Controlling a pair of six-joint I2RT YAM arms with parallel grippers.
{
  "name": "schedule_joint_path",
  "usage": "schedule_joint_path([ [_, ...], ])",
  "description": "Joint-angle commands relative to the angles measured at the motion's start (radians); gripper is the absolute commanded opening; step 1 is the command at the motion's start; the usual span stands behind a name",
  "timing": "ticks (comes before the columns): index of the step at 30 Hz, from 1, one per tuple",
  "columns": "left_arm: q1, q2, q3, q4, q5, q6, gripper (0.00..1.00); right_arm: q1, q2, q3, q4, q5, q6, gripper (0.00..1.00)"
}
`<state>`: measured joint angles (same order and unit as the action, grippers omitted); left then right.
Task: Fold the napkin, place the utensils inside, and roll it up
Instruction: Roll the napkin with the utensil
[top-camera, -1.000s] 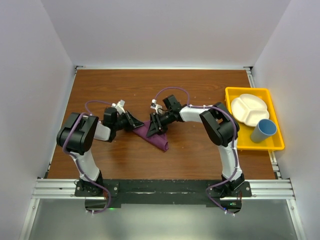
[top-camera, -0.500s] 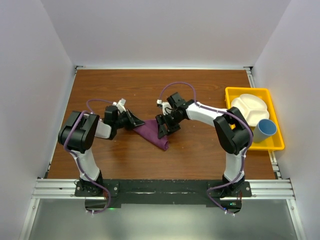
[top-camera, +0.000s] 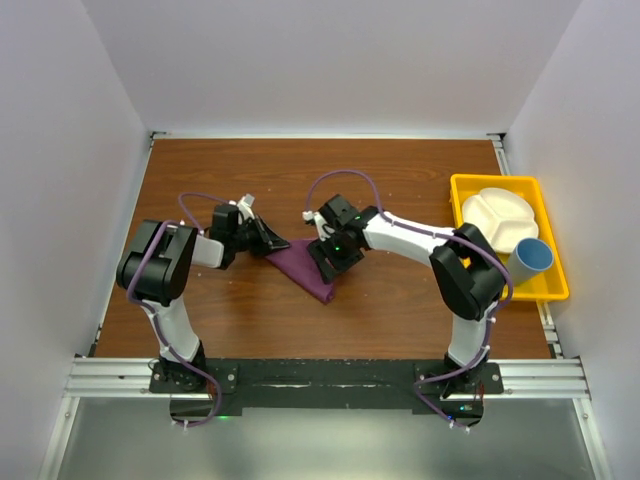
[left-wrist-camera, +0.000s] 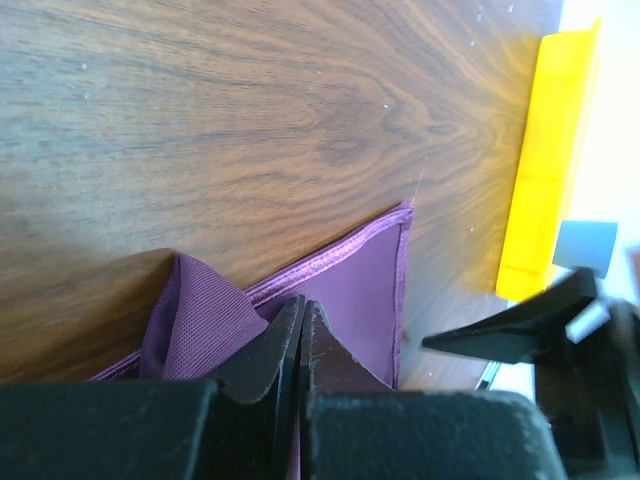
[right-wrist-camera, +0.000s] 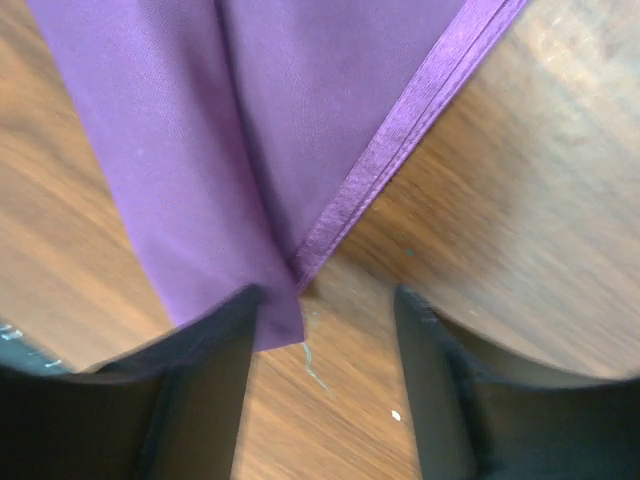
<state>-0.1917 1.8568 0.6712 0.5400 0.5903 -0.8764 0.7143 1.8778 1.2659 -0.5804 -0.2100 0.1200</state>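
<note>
Top external shows us the napkin lying folded on the wooden table between the 2 arms. We see the left gripper pinched tight on the napkin's left corner, with cloth bunched up beside its fingers. The right gripper hovers with its jaws moderately parted over the napkin's hemmed corner, holding nothing.

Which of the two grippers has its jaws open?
The right gripper: its fingers stand apart over a corner of the napkin, while the left gripper is shut on it.
</note>
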Motion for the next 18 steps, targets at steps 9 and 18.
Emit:
schedule_joint_path([
  [9, 0.0, -0.001, 0.076, -0.261, -0.053, 0.034, 0.02, 0.284, 0.013, 0.231, 0.027, 0.353, -0.154, 0.84],
  [18, 0.0, -0.008, 0.076, -0.325, -0.061, 0.039, 0.01, 0.332, 0.139, 0.256, 0.103, 0.457, -0.177, 0.76],
])
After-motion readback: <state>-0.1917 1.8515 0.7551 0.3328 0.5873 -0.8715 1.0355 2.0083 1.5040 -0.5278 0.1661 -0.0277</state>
